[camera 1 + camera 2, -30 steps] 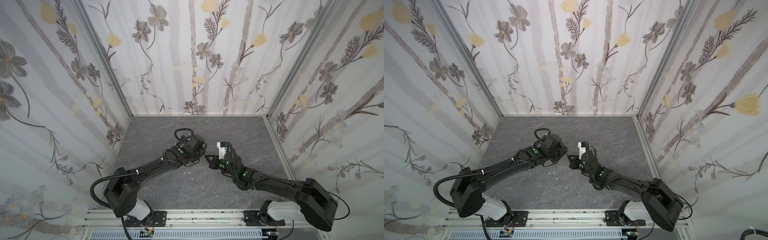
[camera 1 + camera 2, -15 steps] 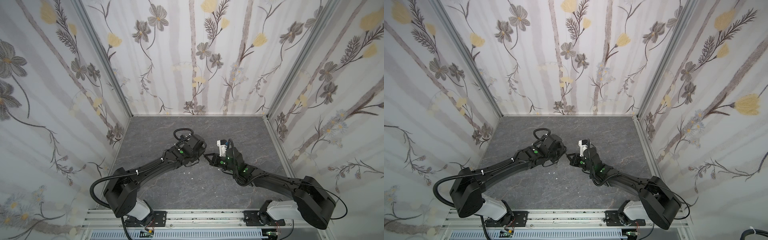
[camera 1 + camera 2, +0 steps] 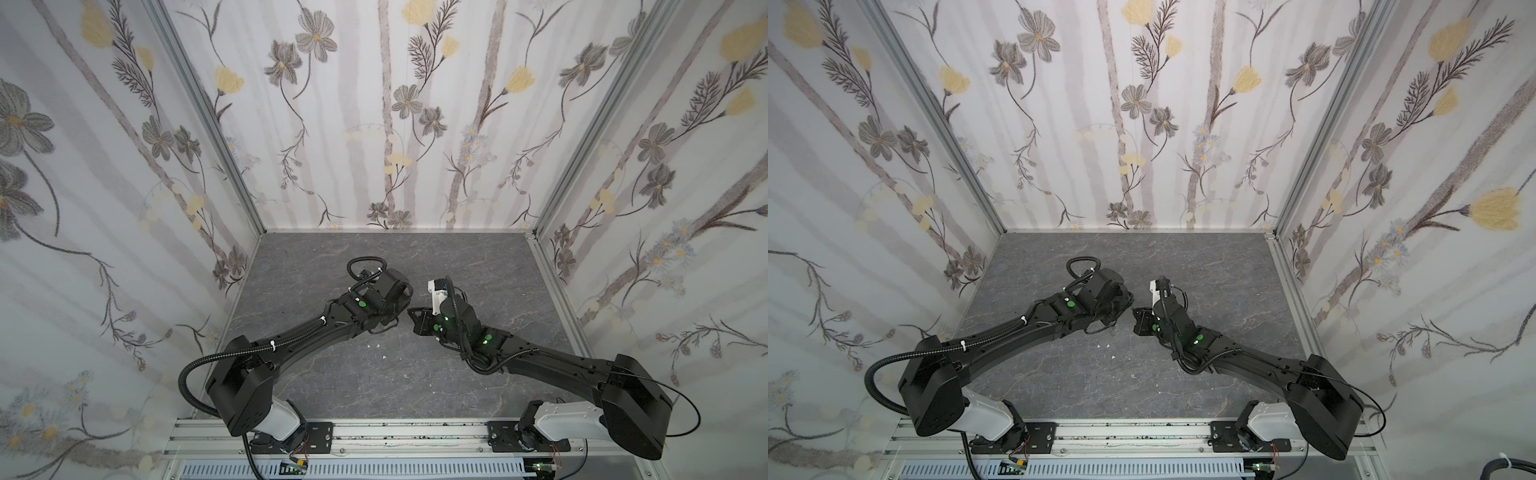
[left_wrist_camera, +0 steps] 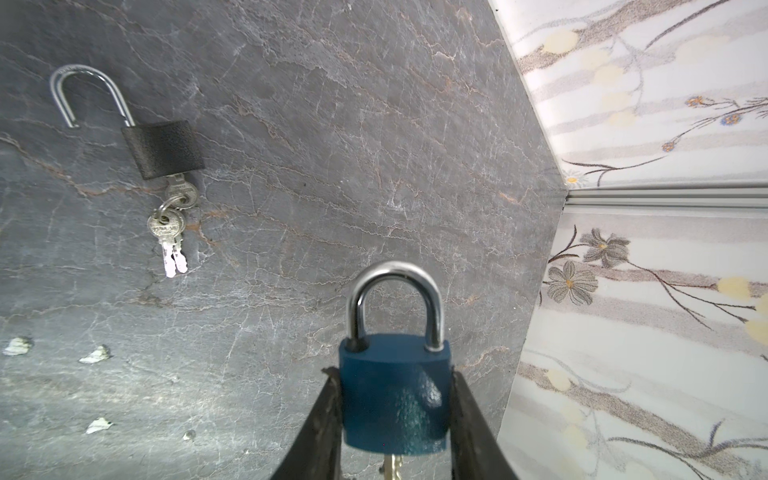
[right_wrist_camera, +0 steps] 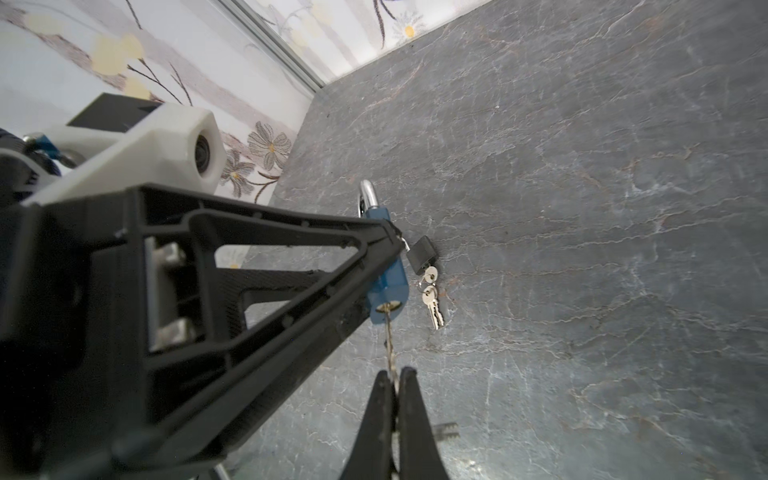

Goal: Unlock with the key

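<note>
Left end effector [image 4: 395, 374] clamps the blue padlock [image 4: 395, 399] by its body sides, shackle seated, while the right end effector [image 5: 394, 376], closed, pinches the key [image 5: 389, 340] entering its keyway, just below centre in both top views; black padlock [image 4: 164, 147] lies open on the desk [image 4: 332, 166].

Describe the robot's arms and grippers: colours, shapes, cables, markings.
Both arms are black with boxy links and white base housings. Green dots mark the wrists. A ribbed black hose loops beside the left arm; a white camera mount sits on the right wrist. Fingers are black, tapered, triangular-trussed.
</note>
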